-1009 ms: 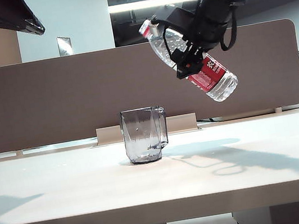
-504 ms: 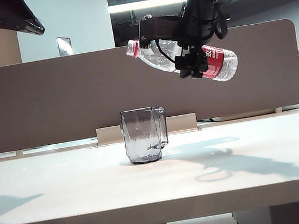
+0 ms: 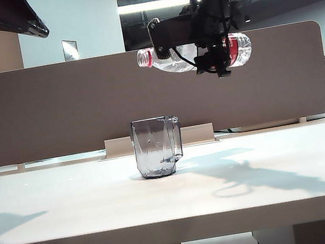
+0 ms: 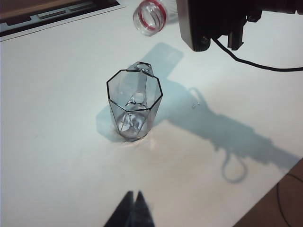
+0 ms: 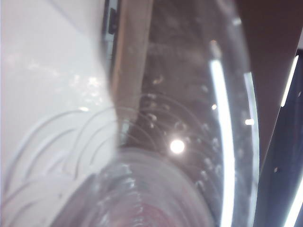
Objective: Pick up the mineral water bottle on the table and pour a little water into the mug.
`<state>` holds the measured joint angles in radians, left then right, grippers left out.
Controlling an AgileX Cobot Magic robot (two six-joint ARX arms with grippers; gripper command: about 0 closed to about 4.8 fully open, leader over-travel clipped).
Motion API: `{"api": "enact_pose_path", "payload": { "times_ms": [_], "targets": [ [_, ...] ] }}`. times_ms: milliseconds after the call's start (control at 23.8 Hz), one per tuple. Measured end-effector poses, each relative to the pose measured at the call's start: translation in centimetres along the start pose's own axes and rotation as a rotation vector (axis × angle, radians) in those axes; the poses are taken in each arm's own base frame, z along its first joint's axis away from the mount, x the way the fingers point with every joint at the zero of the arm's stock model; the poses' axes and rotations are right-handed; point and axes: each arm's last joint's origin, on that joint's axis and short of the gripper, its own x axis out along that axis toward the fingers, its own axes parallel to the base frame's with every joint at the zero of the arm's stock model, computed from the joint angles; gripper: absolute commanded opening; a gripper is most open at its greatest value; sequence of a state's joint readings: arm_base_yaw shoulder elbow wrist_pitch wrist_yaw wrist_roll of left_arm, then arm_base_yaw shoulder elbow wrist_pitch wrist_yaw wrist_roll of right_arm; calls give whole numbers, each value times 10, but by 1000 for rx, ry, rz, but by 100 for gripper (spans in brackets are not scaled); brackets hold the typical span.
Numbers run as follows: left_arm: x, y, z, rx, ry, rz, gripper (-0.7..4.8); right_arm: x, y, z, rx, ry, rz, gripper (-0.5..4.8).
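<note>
The clear plastic mineral water bottle with a red neck ring [image 3: 171, 58] lies level at upper centre of the exterior view, gripped by the right pincer [image 3: 217, 57], mouth above the smoky-grey faceted mug [image 3: 156, 147]. That mug stands mid-frame on the off-white surface [image 3: 71, 210]. The left pincer [image 4: 133, 213], closed, hangs high at the upper left, well away from the mug.

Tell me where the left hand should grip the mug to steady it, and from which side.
Take the mug by its faceted body, about mid-height, from the side facing the left hand, whose fingers are shut. The handle sits on the far side, under the mineral water bottle that the right hand holds level above. Coming low likely keeps the open rim clear for pouring.
</note>
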<state>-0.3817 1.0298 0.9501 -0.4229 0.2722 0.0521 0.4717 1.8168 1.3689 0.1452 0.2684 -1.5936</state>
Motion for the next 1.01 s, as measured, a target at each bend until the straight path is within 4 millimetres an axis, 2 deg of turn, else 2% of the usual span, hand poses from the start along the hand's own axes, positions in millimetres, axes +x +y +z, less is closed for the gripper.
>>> {"api": "enact_pose_path", "payload": {
  "times_ms": [252, 672, 756, 1009],
  "targets": [
    [0, 0, 0, 0, 0, 0, -4, 1, 0, 0, -83, 1, -9, 301],
    [-1, 0, -1, -2, 7, 0, -4, 19, -2, 5, -100, 6, -10, 301],
    [-3, -1, 0, 2, 1, 0, -4, 24, 1, -3, -38, 22, -3, 301],
    [-6, -2, 1, 18, -12, 1, -4, 32, 11, -17, -6, 86, 36, 301]
  ]
}}
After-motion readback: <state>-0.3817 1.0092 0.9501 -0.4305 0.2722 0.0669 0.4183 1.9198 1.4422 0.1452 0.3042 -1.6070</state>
